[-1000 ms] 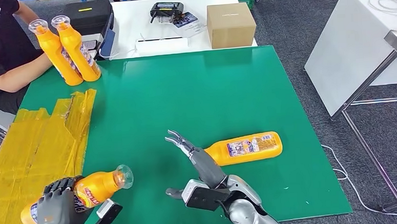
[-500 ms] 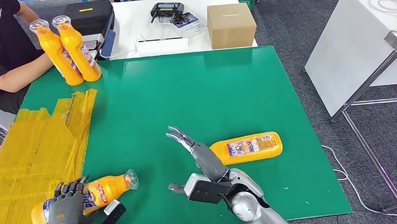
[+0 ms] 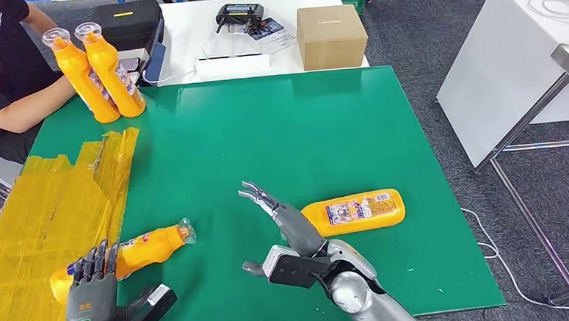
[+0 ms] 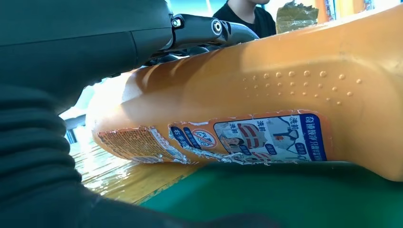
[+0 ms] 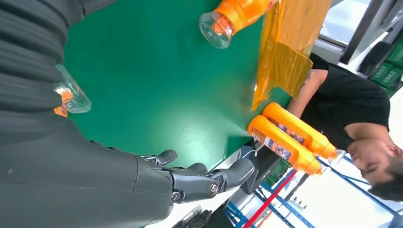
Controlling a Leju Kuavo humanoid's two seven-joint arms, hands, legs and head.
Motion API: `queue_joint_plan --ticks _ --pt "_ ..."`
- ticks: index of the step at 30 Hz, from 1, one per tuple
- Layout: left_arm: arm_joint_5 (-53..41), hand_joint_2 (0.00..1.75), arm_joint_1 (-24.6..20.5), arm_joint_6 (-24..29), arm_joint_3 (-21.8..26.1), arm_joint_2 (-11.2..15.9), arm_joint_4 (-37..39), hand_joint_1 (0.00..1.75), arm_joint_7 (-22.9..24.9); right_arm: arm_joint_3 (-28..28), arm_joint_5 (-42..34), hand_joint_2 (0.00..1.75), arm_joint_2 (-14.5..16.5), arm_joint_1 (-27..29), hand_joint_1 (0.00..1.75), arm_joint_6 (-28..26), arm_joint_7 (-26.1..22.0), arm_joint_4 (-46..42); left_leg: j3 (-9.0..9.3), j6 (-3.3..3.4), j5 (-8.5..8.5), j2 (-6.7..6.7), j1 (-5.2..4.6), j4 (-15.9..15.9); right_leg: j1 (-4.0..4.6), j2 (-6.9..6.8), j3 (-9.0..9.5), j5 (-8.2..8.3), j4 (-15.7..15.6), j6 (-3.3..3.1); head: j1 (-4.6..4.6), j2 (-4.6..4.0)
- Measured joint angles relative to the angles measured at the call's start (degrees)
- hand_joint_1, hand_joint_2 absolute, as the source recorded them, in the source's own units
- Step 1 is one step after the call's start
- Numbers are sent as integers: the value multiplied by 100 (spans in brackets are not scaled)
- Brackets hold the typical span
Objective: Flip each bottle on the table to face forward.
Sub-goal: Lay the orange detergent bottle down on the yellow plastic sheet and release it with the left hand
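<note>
Watching the near-left bottle (image 3: 143, 249) first: it lies on its side, base over the yellow taped sheet (image 3: 41, 210), cap pointing right onto the green mat (image 3: 280, 131). Left hand (image 3: 90, 299) is at its base end w/ fingers (image 3: 96, 262) straight up and spread, not wrapped. Left wrist view has a dark finger over the top of the body, so prob touching, but no clamp that I can see.

Risks, imo:
- It's round and unpinned, so it could roll on the mat if you pull the hand off sideways.
- Label in the wrist view looks torn and lifting, so a finger could snag it.
- Glossy tape under the base may let it slide.

Right hand (image 3: 273, 212) holds nothing; fingers apart, slightly curled, reaching far-left. 2nd bottle (image 3: 354, 211) lies on its side just right of that hand, label up; contact hidden, can't tell.

Two more bottles (image 3: 100, 71) are far-left by a person's arm (image 3: 32, 104).
</note>
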Motion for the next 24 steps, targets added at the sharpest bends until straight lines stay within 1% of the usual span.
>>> queue_joint_plan --ticks 4,7,9,12,18,21,24 --pt "60 0 0 -5 -74 77 13 0 -6 -2 36 175 -1 -7 0 -1 0 43 2 0 0 0 1 0 1 0 0 0 0 0 0 0" --pt "348 0 21 141 -53 72 -35 0 -273 -21 109 175 -16 9 0 -25 0 45 2 0 0 0 1 0 1 0 1 0 1 0 1 0" --pt "646 0 72 298 25 12 -165 0 -516 -50 178 175 -40 61 0 -64 0 20 1 0 0 0 2 0 1 0 0 0 1 0 1 0" --pt "1092 0 168 576 245 -188 -486 0 -833 -119 275 175 -96 205 0 -123 -2 -80 -4 0 0 1 1 0 -1 0 -3 0 0 0 2 0" --pt "1994 0 229 988 786 -689 -1065 0 -1325 -252 449 175 -168 482 0 -210 -24 -256 -8 1 -1 0 -2 1 -1 0 -8 0 -2 0 1 0" --pt "2444 0 243 1109 970 -875 -1257 0 -1578 -286 495 175 -186 566 0 -252 -31 -302 -7 0 -1 0 0 1 0 0 -9 0 -1 0 0 0" --pt "3176 0 266 1082 1100 -1043 -1452 0 -1994 -332 581 175 -207 643 0 -332 -34 -354 -6 0 0 1 1 1 1 0 -8 0 -1 0 0 0"
